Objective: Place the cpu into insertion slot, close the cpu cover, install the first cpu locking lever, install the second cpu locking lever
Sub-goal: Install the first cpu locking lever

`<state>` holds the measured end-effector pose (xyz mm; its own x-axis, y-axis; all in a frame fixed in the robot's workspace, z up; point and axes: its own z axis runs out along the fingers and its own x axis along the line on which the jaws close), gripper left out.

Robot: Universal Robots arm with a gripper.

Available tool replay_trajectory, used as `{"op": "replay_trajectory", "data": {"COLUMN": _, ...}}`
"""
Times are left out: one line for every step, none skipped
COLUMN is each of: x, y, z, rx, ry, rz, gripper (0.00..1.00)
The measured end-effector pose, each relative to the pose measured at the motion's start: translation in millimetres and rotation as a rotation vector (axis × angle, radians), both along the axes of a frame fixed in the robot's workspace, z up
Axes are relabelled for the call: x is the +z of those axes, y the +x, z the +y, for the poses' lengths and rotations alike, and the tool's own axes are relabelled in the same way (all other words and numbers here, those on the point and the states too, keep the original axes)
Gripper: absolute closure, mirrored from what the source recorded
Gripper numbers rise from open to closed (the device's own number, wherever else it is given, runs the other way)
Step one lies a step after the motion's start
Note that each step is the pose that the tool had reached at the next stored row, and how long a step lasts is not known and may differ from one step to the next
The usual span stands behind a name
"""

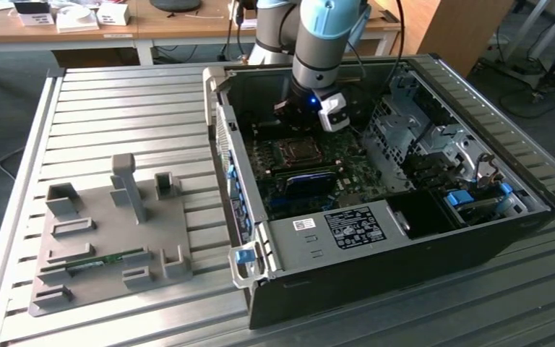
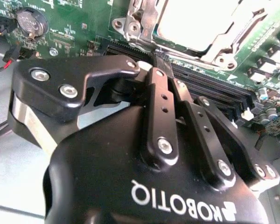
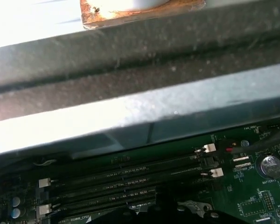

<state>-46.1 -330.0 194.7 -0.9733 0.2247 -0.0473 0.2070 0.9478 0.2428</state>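
Here the gripper (image 2: pixel 151 58), seemingly closed, hovers beside the cpu cover (image 2: pixel 214 44).

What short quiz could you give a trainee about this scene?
1. True or false: the gripper is outside the case.
2. What lies in the grey fixture? A) memory stick B) screwdriver C) fan
3. What bright square fills the window in the cover?
Key: 1 false; 2 A; 3 the cpu.
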Motion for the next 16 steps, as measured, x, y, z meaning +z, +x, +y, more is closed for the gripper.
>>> {"op": "replay_trajectory", "data": {"x": 0.9, "y": 0.0, "z": 0.0, "rx": 0.000, "ry": -0.0001, "rz": 0.0003, "gripper": 0.89}}
{"op": "replay_trajectory", "data": {"x": 1.9, "y": 0.0, "z": 0.0, "rx": 0.000, "ry": 0.0000, "rz": 0.0005, "gripper": 0.89}}
{"op": "replay_trajectory", "data": {"x": 3.1, "y": 0.0, "z": 0.0, "rx": 0.000, "ry": 0.0001, "rz": 0.0007, "gripper": 0.89}}
{"op": "replay_trajectory", "data": {"x": 4.3, "y": 0.0, "z": 0.0, "rx": 0.000, "ry": 0.0001, "rz": 0.0009, "gripper": 0.89}}
{"op": "replay_trajectory", "data": {"x": 5.6, "y": 0.0, "z": 0.0, "rx": 0.000, "ry": 0.0001, "rz": 0.0011, "gripper": 0.89}}
{"op": "replay_trajectory", "data": {"x": 6.8, "y": 0.0, "z": 0.0, "rx": 0.000, "ry": 0.0001, "rz": 0.0012, "gripper": 0.89}}
{"op": "replay_trajectory", "data": {"x": 8.1, "y": 0.0, "z": 0.0, "rx": 0.000, "ry": 0.0001, "rz": 0.0013, "gripper": 0.89}}
{"op": "replay_trajectory", "data": {"x": 9.6, "y": 0.0, "z": 0.0, "rx": 0.000, "ry": 0.0000, "rz": 0.0014, "gripper": 0.89}}
{"op": "replay_trajectory", "data": {"x": 11.2, "y": 0.0, "z": 0.0, "rx": 0.000, "ry": 0.0001, "rz": 0.0015, "gripper": 0.89}}
{"op": "replay_trajectory", "data": {"x": 12.8, "y": 0.0, "z": 0.0, "rx": 0.000, "ry": 0.0001, "rz": 0.0015, "gripper": 0.89}}
{"op": "replay_trajectory", "data": {"x": 14.1, "y": 0.0, "z": 0.0, "rx": 0.000, "ry": 0.0001, "rz": 0.0017, "gripper": 0.89}}
{"op": "replay_trajectory", "data": {"x": 14.8, "y": 0.0, "z": 0.0, "rx": 0.000, "ry": 0.0001, "rz": 0.0019, "gripper": 0.89}}
{"op": "replay_trajectory", "data": {"x": 14.9, "y": 0.0, "z": 0.1, "rx": 0.000, "ry": 0.0002, "rz": 0.0019, "gripper": 0.89}}
{"op": "replay_trajectory", "data": {"x": 14.9, "y": 0.0, "z": 0.1, "rx": 0.000, "ry": 0.0003, "rz": 0.0019, "gripper": 0.89}}
{"op": "replay_trajectory", "data": {"x": 14.9, "y": 0.0, "z": 0.1, "rx": 0.000, "ry": 0.0003, "rz": 0.0019, "gripper": 0.89}}
{"op": "replay_trajectory", "data": {"x": 15.0, "y": 0.0, "z": 0.1, "rx": 0.000, "ry": 0.0002, "rz": 0.0019, "gripper": 0.89}}
